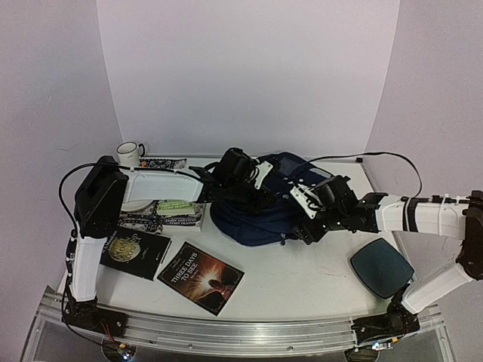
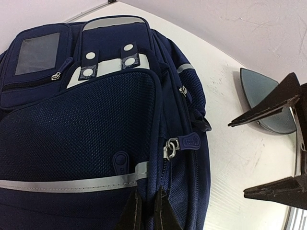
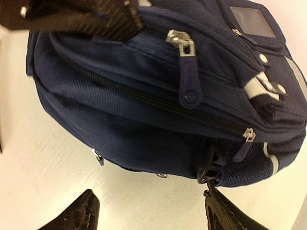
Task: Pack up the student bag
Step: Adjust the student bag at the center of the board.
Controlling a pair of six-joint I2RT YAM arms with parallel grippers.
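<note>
The student bag (image 1: 256, 215) is a navy backpack lying in the middle of the table, with grey stripes and a clear patch on its front (image 2: 86, 129). My left gripper (image 1: 249, 188) reaches over it from the left. Its fingers (image 2: 147, 213) are shut on a ridge of bag fabric just below a zip pull (image 2: 189, 142). My right gripper (image 1: 304, 222) stands at the bag's right side, low over the table. Its fingers (image 3: 151, 215) are wide open and hold nothing, and the bag's side (image 3: 144, 120) with a long zip is just ahead of them.
Two books (image 1: 200, 277) (image 1: 136, 253) lie at the front left, with more books (image 1: 173, 213) and a white tray (image 1: 155, 185) behind them. A white mug (image 1: 130, 153) stands at the back left. A dark teal oval pad (image 1: 381, 268) lies at the front right.
</note>
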